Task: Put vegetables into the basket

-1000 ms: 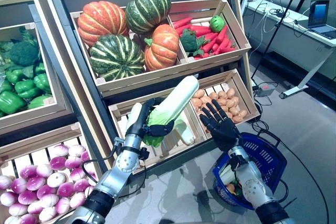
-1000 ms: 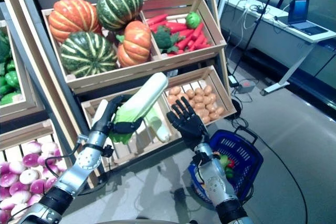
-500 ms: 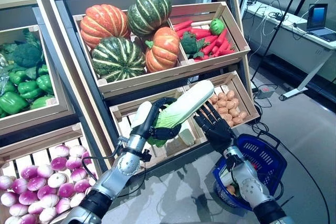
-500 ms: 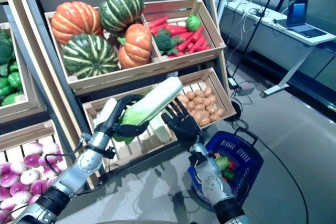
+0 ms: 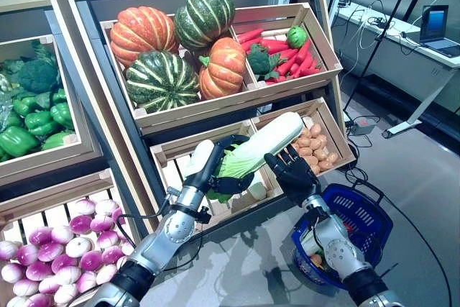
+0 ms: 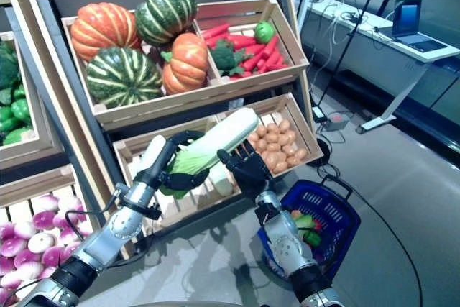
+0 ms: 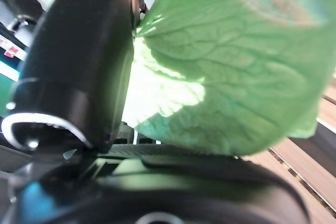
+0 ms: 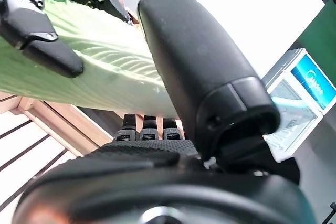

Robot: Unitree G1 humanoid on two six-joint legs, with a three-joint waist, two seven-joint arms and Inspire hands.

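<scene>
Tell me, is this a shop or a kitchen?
Probably a mock vegetable shop: slanted wooden crates hold pumpkins, carrots and potatoes, with a blue basket on the floor. The desk with a laptop suggests a lab.

left hand [image 7: 79, 93] | thumb against green cabbage leaf [image 7: 226, 82] | wooden slats [image 7: 310, 150]

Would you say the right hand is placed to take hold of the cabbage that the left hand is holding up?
Probably yes. The right hand is open right beneath the cabbage, nothing between them, and the left hand grips only its leafy end.
</scene>
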